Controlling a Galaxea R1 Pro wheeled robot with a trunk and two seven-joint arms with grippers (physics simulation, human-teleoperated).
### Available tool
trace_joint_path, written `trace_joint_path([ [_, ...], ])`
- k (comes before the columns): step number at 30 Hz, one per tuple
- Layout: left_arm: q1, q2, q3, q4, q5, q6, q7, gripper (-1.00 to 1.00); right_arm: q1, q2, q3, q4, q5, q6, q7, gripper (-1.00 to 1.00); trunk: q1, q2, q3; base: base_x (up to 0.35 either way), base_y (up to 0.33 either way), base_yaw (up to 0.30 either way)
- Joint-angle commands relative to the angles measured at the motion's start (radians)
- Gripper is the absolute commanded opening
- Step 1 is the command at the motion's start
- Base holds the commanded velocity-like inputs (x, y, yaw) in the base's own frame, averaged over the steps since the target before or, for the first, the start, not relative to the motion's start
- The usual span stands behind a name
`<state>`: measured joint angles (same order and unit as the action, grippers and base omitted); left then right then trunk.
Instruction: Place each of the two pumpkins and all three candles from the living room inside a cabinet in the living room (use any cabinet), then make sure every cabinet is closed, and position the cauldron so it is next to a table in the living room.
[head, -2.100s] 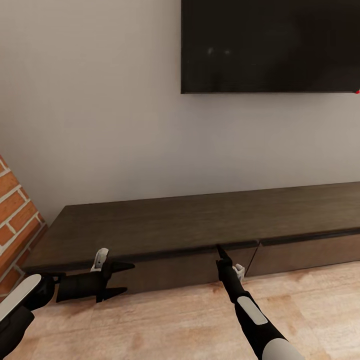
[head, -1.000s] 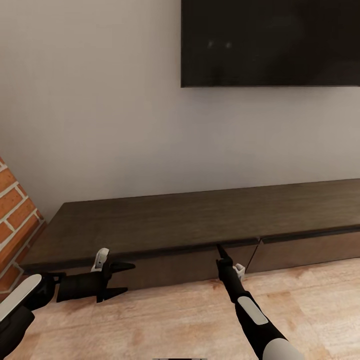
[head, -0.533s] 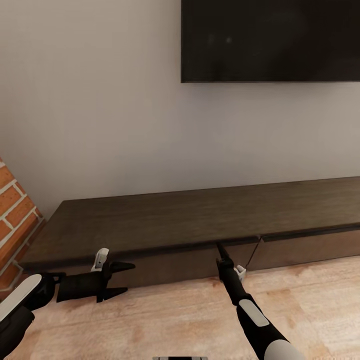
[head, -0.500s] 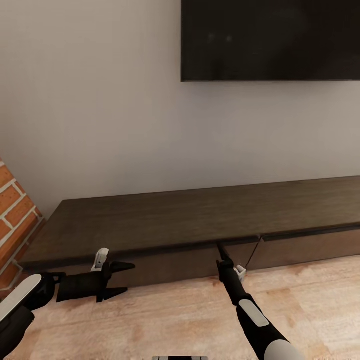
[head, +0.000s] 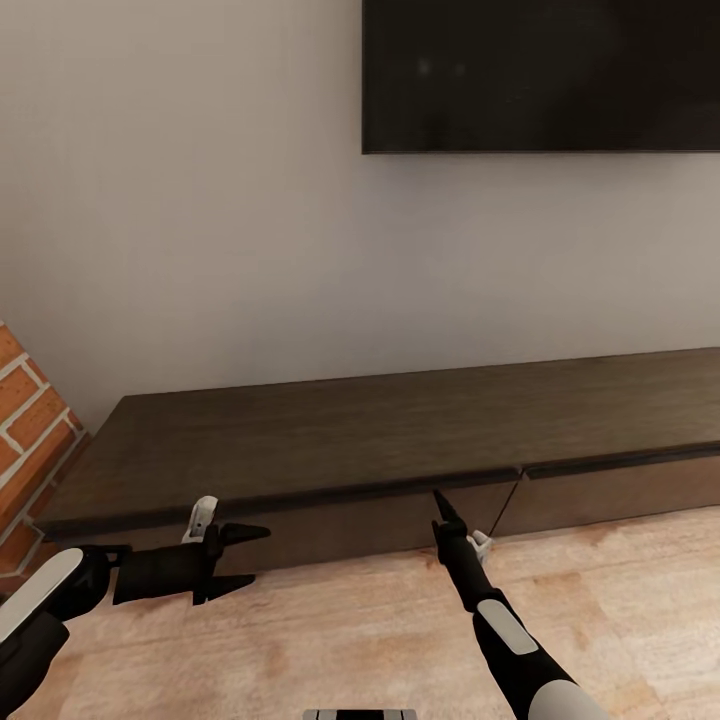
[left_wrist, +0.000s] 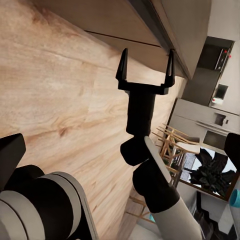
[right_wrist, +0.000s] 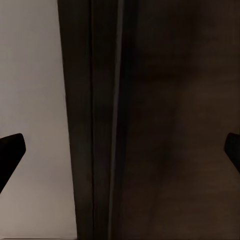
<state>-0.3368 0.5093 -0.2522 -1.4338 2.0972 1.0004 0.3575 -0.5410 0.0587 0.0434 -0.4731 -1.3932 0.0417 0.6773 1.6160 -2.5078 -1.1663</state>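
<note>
Here, cabinet (head: 400, 450) spans lower middle of head view under wall TV (head: 540, 75) | right pincer (head: 440, 505) at the left front's top edge, fingers spread, holding nothing | left pincer (head: 245, 556) lower left, spread wide, empty, over wood floor (head: 330, 630)

- Cabinet (head: 400, 440): right end cut off by the head view's edge.
- Television (head: 540, 75) above the cabinet: top and right side cut off.
- Brick wall (head: 25, 420) left of the cabinet: mostly out of frame.
</note>
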Motion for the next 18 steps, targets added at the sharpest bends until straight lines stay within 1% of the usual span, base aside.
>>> trace_joint_path([
  [1,-0.001,0.000,-0.001,0.000,0.011,0.000,0.009,1.00,0.000,0.000,0.005,0.001,-0.010,0.004,0.010,1.00,0.000,0.000,-0.001,0.000,0.000,0.000],
  [6,-0.001,0.001,-0.001,0.000,0.011,0.000,0.009,1.00,0.000,0.000,0.007,0.001,-0.009,0.004,0.021,1.00,0.000,0.000,-0.001,0.000,0.000,0.000],
  [18,-0.001,0.001,-0.001,0.000,0.011,0.000,0.009,1.00,-0.001,0.000,0.009,0.001,-0.005,0.004,0.022,1.00,0.000,0.000,-0.001,0.000,0.000,0.000],
])
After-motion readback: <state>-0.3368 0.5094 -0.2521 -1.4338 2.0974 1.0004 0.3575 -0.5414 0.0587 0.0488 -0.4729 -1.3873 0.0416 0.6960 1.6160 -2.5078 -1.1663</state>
